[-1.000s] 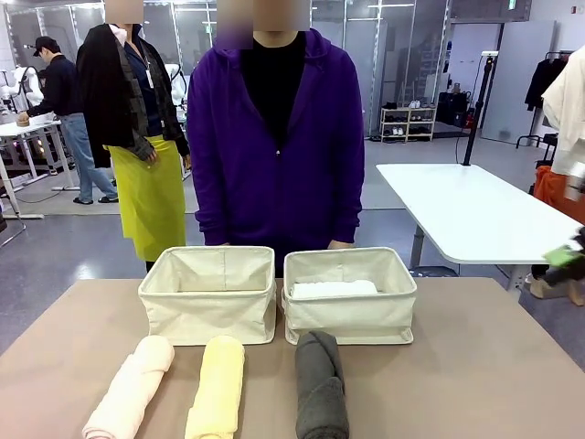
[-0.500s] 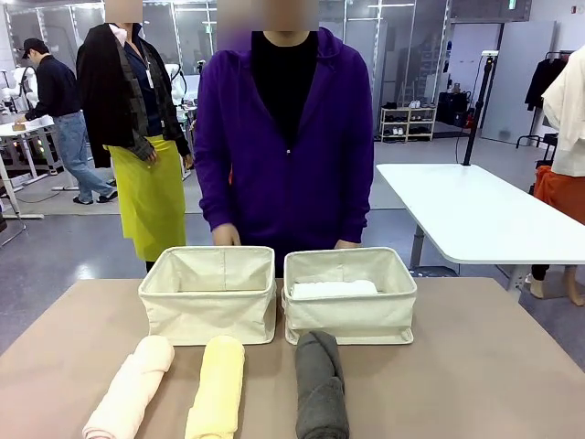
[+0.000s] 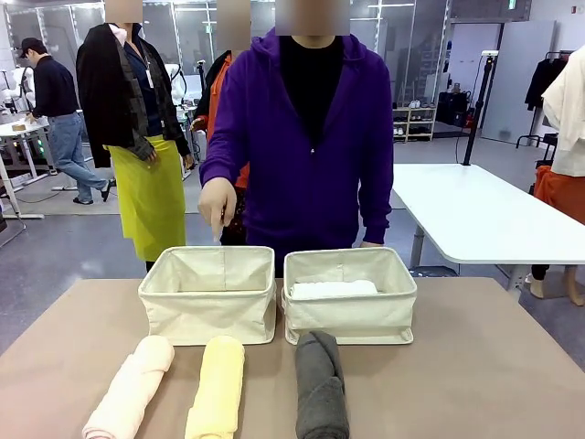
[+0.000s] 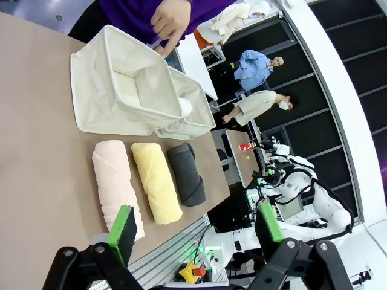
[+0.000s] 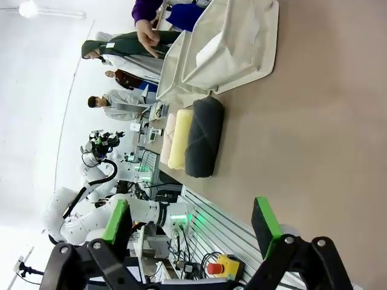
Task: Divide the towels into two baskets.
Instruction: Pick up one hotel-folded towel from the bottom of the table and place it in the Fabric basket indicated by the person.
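The soft white towel roll [image 3: 334, 289] lies in the right cream cloth basket [image 3: 349, 322]; the pale pink roll [image 3: 132, 389], yellow roll [image 3: 218, 389] and dark grey roll [image 3: 321, 389] sit at the near edge of the bench [image 3: 484, 366]; a person's hand [image 3: 218, 203] points over the left cream basket [image 3: 208, 315]; left claw [image 4: 195, 223] and right claw [image 5: 190, 222] gape, holding nothing; next, I guess, a claw must pinch one roll.

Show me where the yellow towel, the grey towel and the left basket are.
yellow towel [image 3: 218, 388]: front view, middle of the roll.
grey towel [image 3: 321, 388]: front view, middle of the roll.
left basket [image 3: 208, 317]: front view, near front wall.
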### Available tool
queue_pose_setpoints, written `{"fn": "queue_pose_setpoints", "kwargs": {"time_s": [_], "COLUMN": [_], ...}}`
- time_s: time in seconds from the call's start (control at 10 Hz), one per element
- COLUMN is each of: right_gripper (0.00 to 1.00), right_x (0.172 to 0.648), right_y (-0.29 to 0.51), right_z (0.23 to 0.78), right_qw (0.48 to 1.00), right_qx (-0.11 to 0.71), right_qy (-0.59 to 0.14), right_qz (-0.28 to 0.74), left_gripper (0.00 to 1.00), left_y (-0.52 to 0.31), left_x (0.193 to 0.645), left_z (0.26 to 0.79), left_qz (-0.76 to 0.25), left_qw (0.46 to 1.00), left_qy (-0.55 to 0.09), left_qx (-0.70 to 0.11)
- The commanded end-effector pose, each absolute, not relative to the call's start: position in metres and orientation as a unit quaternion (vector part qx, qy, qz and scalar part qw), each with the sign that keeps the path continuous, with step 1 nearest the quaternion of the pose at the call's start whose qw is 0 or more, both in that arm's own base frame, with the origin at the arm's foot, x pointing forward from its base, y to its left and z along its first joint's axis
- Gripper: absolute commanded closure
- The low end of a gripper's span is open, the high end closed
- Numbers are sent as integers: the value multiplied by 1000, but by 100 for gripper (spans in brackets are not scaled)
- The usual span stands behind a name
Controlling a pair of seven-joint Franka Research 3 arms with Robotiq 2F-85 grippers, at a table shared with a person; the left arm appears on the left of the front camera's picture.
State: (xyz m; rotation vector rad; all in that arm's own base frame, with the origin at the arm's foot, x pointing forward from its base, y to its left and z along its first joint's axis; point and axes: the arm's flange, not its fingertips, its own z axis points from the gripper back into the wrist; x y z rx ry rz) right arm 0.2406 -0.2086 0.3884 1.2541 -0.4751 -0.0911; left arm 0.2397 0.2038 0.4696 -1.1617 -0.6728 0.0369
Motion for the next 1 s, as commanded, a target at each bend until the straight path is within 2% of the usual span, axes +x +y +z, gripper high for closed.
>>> {"fn": "queue_pose_setpoints", "kwargs": {"time_s": [0.0, 0.6, 0.7, 0.9], "right_gripper": [0, 0, 0, 0], "right_x": [240, 240, 240, 240], "right_y": [-208, -208, -208, -208], "right_z": [389, 389, 389, 389], "right_qw": [786, 786, 786, 786], "right_qx": [580, 580, 580, 580], "right_qy": [-213, -213, -213, -213], "right_qz": [-36, -36, -36, -36], "left_gripper": [0, 0, 0, 0], "left_y": [206, 206, 204, 160], "left_x": [238, 238, 240, 265], "left_z": [470, 470, 470, 506], "left_qz": [7, 7, 17, -43], "left_qw": [775, 775, 783, 823], "left_qy": [-321, -321, -312, -268], "left_qx": [-544, -544, -538, -498]}}
